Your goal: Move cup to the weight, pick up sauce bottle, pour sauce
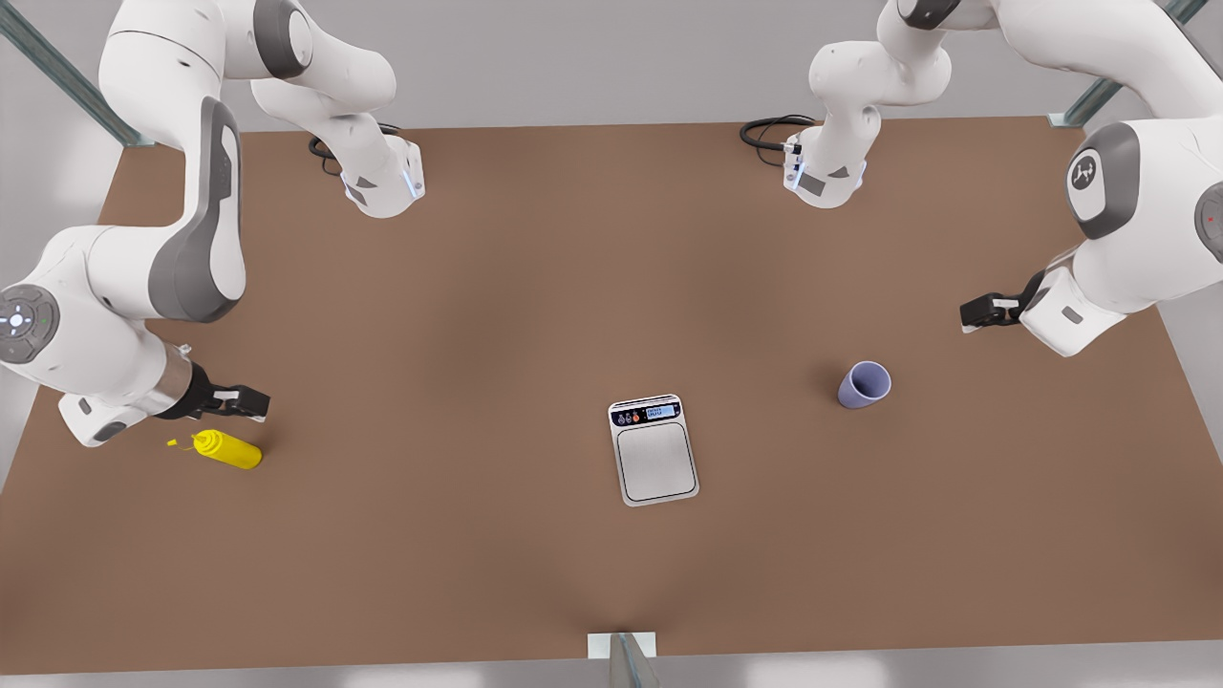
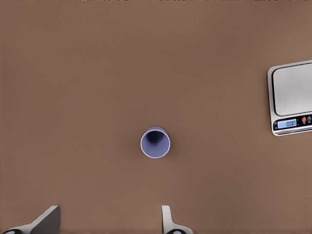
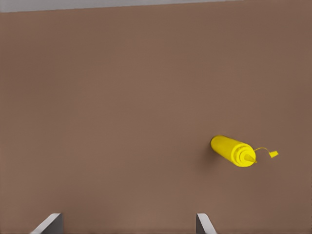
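Note:
The lavender cup stands upright on the brown table, toward the front view's right, with its dark inside showing. My left gripper hovers open beside and above it, apart from it. The weight, a white-rimmed scale with a bare silver plate and a blue display, lies mid-table. At the front view's left the yellow sauce bottle rests on the table, with a small cap tethered to its nozzle. My right gripper is open just beside it, touching nothing.
Both arm bases stand at the table's far edge, with black cables coiled near the one on the front view's right. A metal post rises at the middle of the near edge. Bare table lies between cup, scale and bottle.

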